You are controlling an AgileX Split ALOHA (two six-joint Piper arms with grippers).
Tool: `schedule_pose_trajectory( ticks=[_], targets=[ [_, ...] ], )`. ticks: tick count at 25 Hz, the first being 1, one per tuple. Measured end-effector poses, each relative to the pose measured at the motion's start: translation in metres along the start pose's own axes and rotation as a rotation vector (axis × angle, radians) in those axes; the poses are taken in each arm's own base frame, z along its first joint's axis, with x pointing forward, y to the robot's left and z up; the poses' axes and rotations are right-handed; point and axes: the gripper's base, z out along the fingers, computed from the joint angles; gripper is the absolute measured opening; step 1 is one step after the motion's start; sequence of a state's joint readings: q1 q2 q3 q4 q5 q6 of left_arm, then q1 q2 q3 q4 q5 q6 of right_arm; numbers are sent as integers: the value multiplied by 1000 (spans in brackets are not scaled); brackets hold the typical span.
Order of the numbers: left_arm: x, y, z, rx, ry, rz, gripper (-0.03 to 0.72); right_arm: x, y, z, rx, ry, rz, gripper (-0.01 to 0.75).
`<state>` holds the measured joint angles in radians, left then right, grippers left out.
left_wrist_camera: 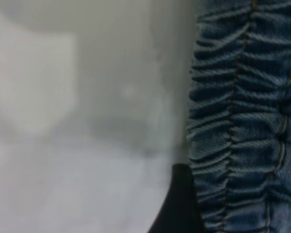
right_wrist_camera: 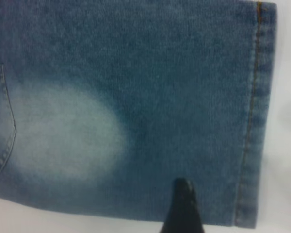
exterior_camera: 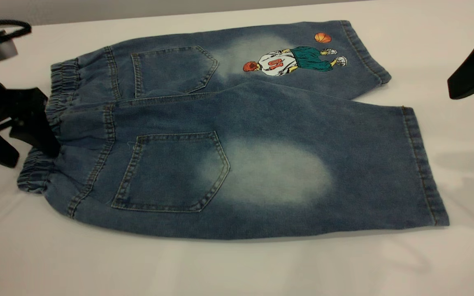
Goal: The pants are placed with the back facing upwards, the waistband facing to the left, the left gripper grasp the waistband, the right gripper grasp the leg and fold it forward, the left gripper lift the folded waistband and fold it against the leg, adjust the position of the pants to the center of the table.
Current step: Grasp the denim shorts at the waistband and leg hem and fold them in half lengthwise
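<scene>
Two grippers are seen at the sides of the desk (exterior_camera: 237,271), one at each end of the pants (exterior_camera: 261,164). The left gripper (exterior_camera: 35,131) is reached in from the left edge of the exterior view, low over the desk, and its black fingers are set at the waistband (exterior_camera: 58,98), at about the middle of the band. One finger is laid over the gathered cloth there, and the band shows only its own gathers. Whether the jaws are closed on the band or only set around it cannot be told. In the left wrist view one dark fingertip (left_wrist_camera: 182,204) is seen just beside the ruffled band.

The right gripper (exterior_camera: 473,68) is held above the desk at the right edge, apart from the pants and beyond the leg hems. Only a part of it is shown, so how far its jaws are open cannot be told; nothing is seen in them. In the right wrist view one fingertip (right_wrist_camera: 184,206) is seen over the near leg, close to its hem.

The pants are laid flat, back pockets up, long axis left to right, with the waistband to the left and both legs to the right. The printed leg is the far one.
</scene>
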<state>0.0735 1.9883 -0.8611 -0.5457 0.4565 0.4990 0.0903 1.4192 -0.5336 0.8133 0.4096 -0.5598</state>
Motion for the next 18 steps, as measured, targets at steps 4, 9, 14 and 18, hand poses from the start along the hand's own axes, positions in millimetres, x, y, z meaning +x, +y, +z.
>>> schedule_pose_trajectory(
  ticks=[4, 9, 14, 18],
  targets=[
    [1, -11, 7, 30, 6, 56, 542, 0, 0, 0, 0, -1, 0, 472],
    [2, -18, 8, 28, 12, 77, 542, 0, 0, 0, 0, -1, 1, 472],
    [8, -16, 7, 8, 83, 82, 542, 0, 0, 0, -1, 1, 2, 472],
    [11, -10, 7, -57, 116, 81, 542, 0, 0, 0, -3, 3, 2, 472]
  ],
)
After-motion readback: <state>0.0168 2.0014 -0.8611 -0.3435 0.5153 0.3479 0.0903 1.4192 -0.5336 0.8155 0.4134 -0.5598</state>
